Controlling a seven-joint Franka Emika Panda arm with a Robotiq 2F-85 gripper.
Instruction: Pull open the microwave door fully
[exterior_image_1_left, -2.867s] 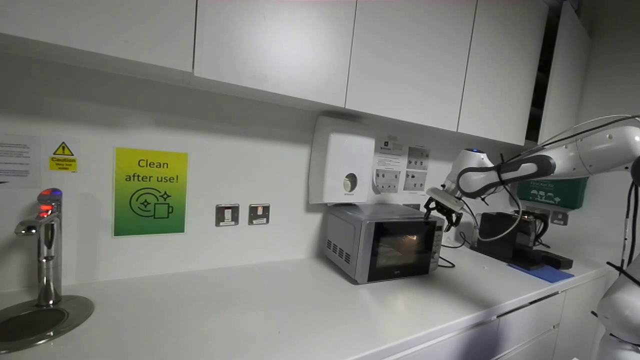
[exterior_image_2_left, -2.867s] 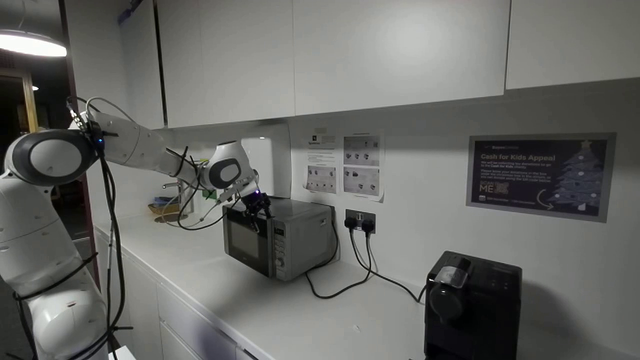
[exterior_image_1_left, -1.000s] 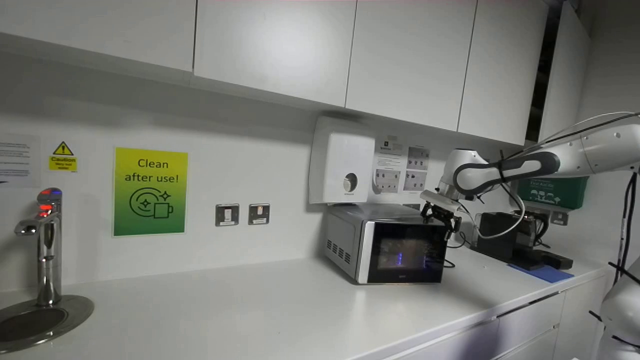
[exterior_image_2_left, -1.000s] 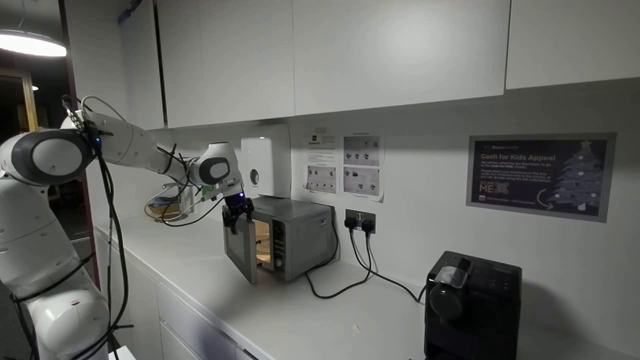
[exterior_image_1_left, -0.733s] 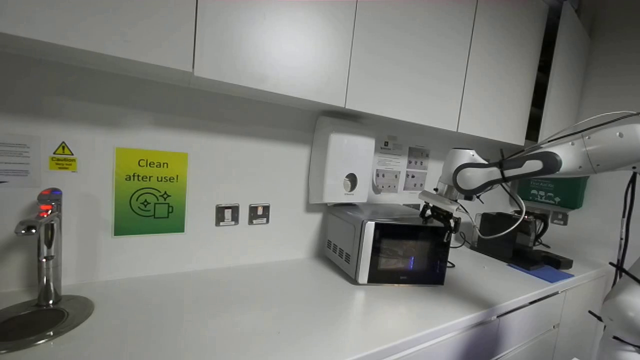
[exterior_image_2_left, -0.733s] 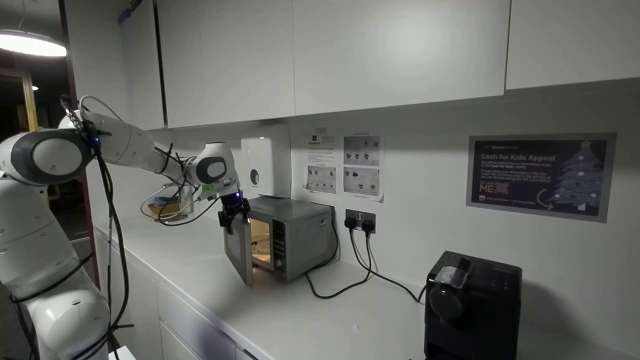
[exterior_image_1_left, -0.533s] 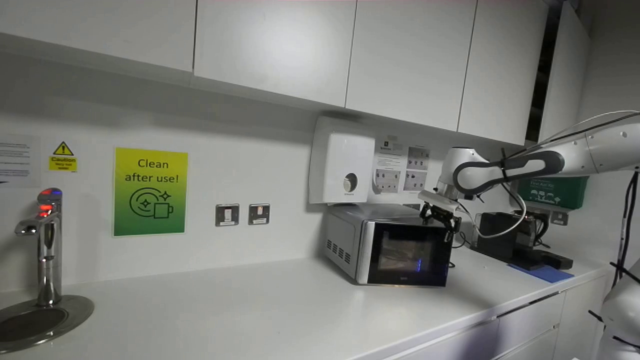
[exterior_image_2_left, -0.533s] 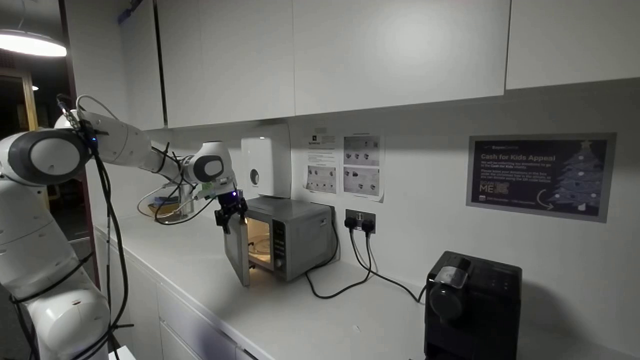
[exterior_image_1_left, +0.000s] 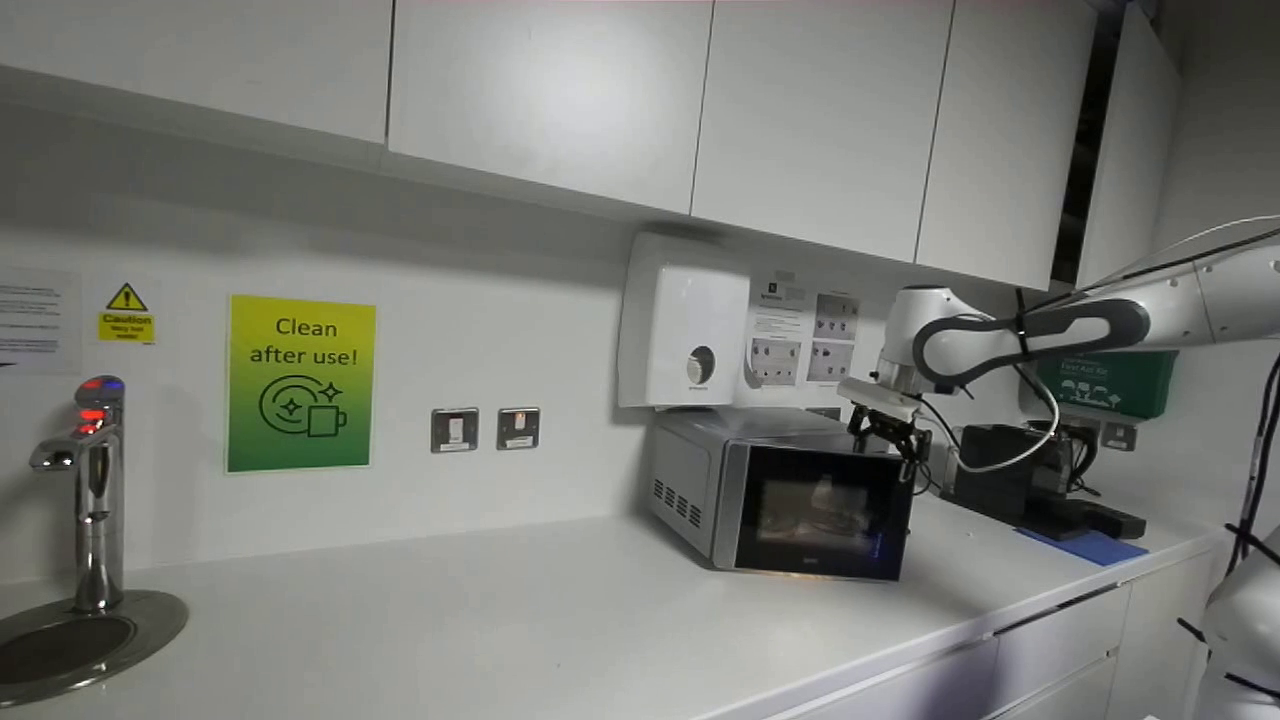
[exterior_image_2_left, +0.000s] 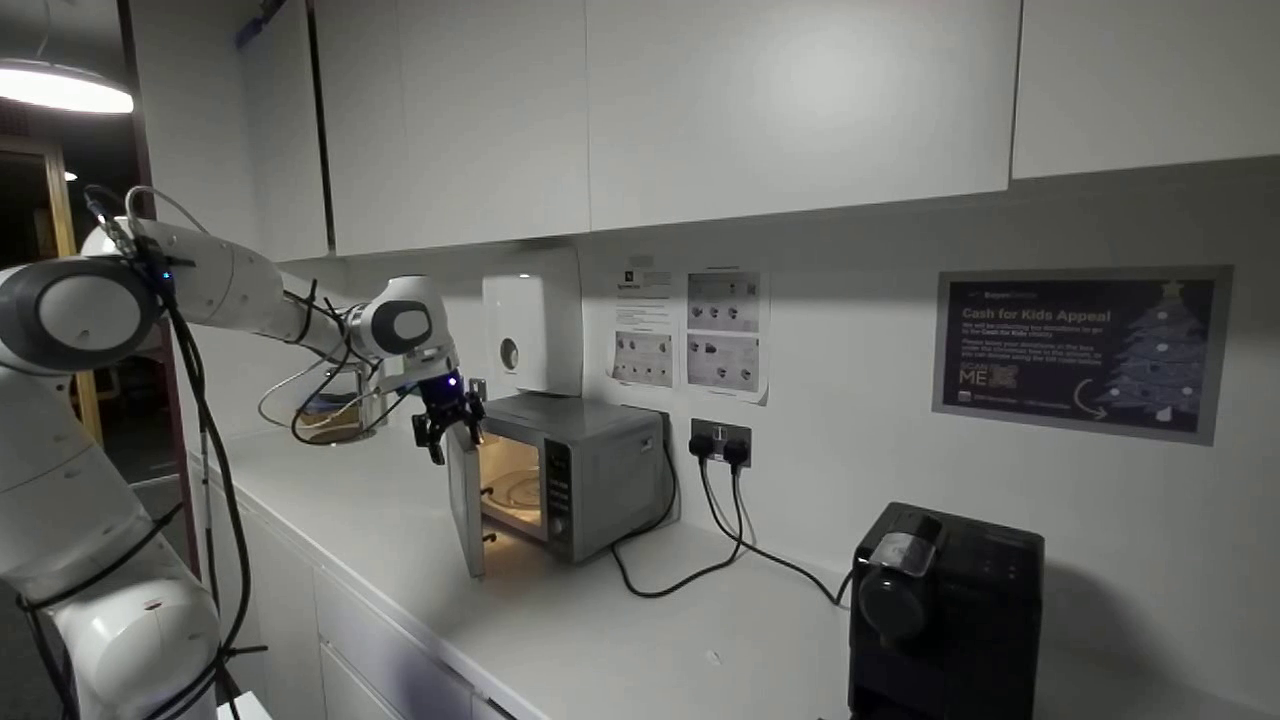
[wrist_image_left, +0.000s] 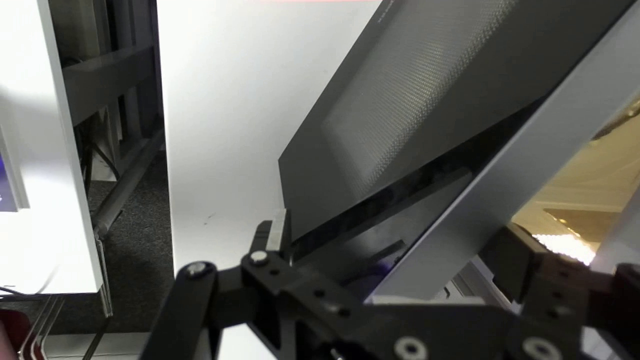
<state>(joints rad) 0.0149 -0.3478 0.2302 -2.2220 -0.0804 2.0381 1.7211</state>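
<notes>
The silver-grey microwave (exterior_image_1_left: 690, 485) stands on the counter; its lit interior (exterior_image_2_left: 513, 485) shows in an exterior view. Its door (exterior_image_2_left: 466, 515), dark glass in a silver frame, stands partly open, swung out from the oven; it also shows in an exterior view (exterior_image_1_left: 815, 510). My gripper (exterior_image_2_left: 455, 445) is at the top of the door near its free edge. In the wrist view the gripper (wrist_image_left: 397, 245) is open, with its fingers wide apart astride the door (wrist_image_left: 430, 105). One finger is on the glass side, the other on the oven side, close to the door; contact is unclear.
A white dispenser box (exterior_image_1_left: 690, 320) hangs on the wall above the microwave. A black coffee machine (exterior_image_2_left: 950, 610) and power cables (exterior_image_2_left: 650, 592) are on the counter. Wall cabinets (exterior_image_1_left: 830, 130) hang above. The counter's front edge (exterior_image_2_left: 400, 625) is near the arm.
The door was shut in the oldest frames and has swung outward to partly open. My gripper has moved away from the oven body along with the door's free edge, its fingers over the door's top.
</notes>
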